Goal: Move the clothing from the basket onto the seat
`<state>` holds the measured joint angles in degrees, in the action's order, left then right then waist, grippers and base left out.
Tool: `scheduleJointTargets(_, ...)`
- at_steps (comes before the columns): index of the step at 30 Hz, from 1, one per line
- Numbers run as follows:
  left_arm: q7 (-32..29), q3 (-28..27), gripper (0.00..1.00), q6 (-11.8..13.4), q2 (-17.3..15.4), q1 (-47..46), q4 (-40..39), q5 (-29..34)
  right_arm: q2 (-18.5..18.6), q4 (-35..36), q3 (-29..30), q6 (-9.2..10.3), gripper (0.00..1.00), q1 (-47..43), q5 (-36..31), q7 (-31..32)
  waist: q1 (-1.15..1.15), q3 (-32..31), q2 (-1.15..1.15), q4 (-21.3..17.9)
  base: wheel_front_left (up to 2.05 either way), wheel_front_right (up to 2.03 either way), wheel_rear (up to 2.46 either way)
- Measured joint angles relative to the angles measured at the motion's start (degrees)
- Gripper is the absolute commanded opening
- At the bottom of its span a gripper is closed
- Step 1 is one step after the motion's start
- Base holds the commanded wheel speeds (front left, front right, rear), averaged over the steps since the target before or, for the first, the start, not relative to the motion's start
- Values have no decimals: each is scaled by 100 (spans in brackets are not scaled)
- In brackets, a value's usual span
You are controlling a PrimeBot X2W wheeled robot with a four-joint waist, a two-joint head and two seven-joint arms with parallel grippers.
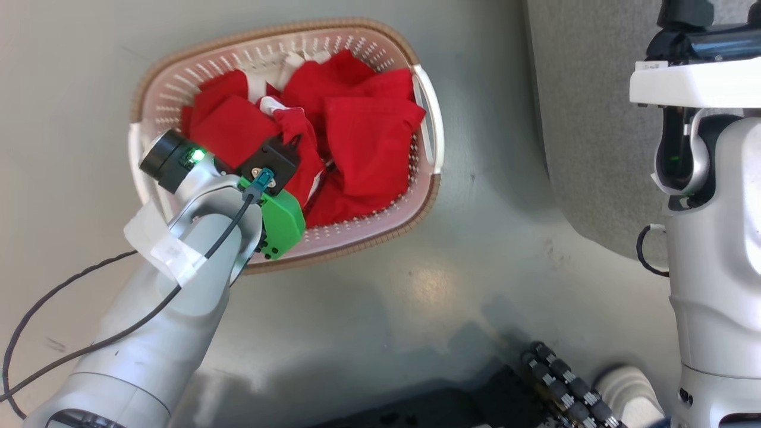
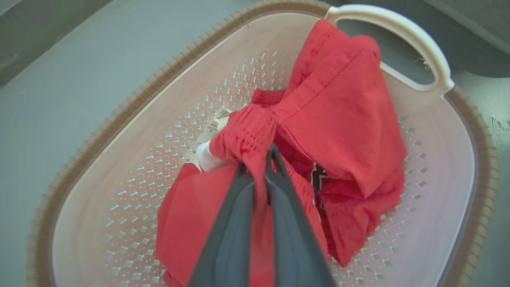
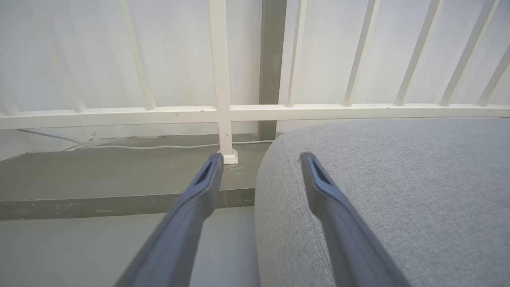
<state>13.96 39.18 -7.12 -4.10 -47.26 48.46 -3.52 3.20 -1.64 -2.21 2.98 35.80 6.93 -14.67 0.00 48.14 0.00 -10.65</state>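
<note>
Red clothing [image 1: 357, 137] lies heaped in the cream perforated basket [image 1: 431, 113] on the floor. My left arm reaches down into the basket. In the left wrist view my left gripper [image 2: 266, 156] is shut on a gathered red fold with a white-trimmed edge, and the clothing [image 2: 338, 119] hangs bunched around the fingertips above the basket [image 2: 131, 159] bottom. The grey seat [image 1: 588, 119] stands to the right of the basket. In the right wrist view my right gripper [image 3: 259, 159] is open and holds nothing, pointing over the rounded corner of the seat [image 3: 398, 191].
A white railing [image 3: 223, 111] and a low grey step run behind the seat. A white cable [image 3: 119, 146] lies along that step. My own base with dark rollers [image 1: 565, 386] shows at the bottom of the head view. Grey floor [image 1: 416, 297] surrounds the basket.
</note>
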Motion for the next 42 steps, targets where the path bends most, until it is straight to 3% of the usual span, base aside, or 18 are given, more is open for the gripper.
scheduleJointTargets(12,45,-200,0,0,141,-173,-316,-359,1,-383,101,-114,100,-408,-65,0,0,-881,0,320,0,0,0)
scheduleJointTargets(42,45,86,0,0,221,-175,-705,-1648,-4,-1244,20,-444,100,-1719,-87,1,-1,-3267,0,816,0,0,0)
